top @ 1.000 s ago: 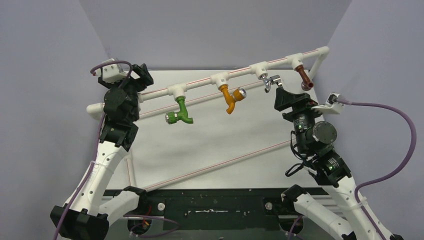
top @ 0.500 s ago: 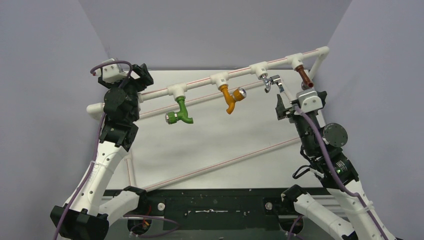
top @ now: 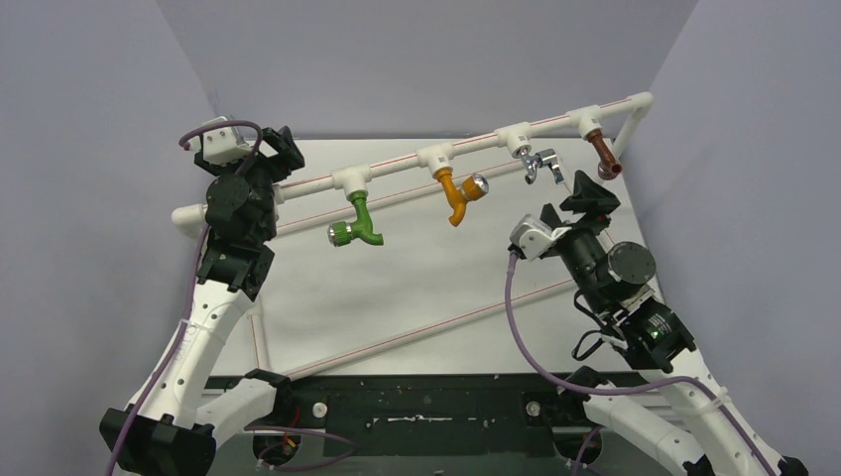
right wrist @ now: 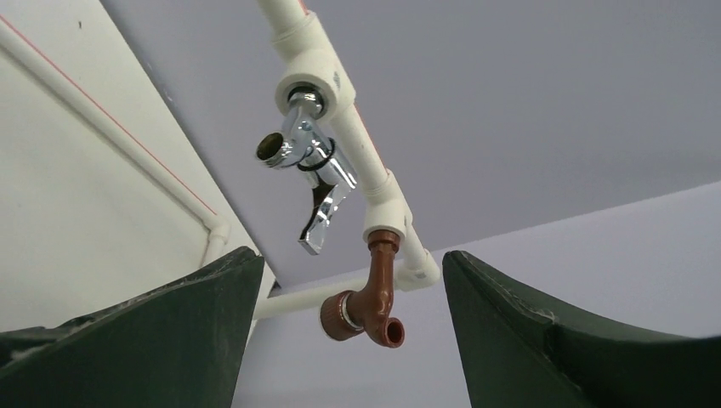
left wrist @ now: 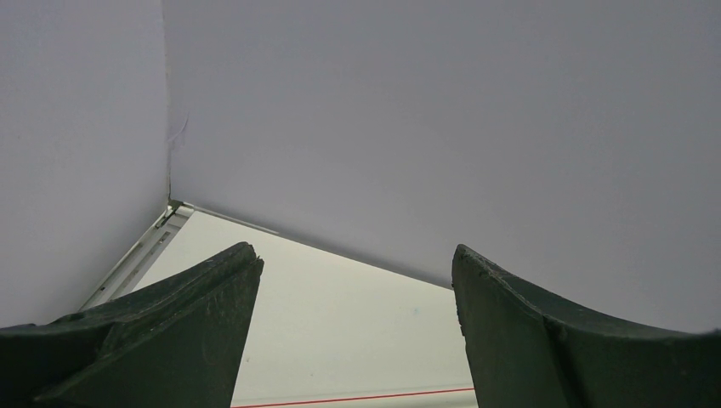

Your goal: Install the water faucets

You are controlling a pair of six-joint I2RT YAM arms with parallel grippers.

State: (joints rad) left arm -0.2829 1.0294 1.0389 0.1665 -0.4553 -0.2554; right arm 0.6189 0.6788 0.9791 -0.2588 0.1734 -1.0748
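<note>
Four water faucets hang from white tee fittings on a raised white pipe [top: 397,169]: green faucet [top: 359,224], orange faucet [top: 458,197], chrome faucet [top: 537,164] and brown faucet [top: 604,157]. In the right wrist view the chrome faucet [right wrist: 304,168] and brown faucet [right wrist: 371,297] hang from the pipe. My right gripper [top: 587,194] is open just below and between the chrome and brown ones; seen from the wrist, the right gripper [right wrist: 350,263] frames the brown faucet without touching it. My left gripper [top: 281,151] is open at the pipe's left end; the left gripper [left wrist: 355,259] holds nothing.
A lower white pipe [top: 417,332] with a red stripe runs diagonally across the white table [top: 456,268]. Grey walls close in on the left, back and right. A purple cable [top: 521,327] loops from the right wrist.
My right wrist has rolled just over a quarter turn, its camera swinging from the right side to the left. Its jaws have backed slightly away from the chrome faucet and opened a bit. The left arm is still.
</note>
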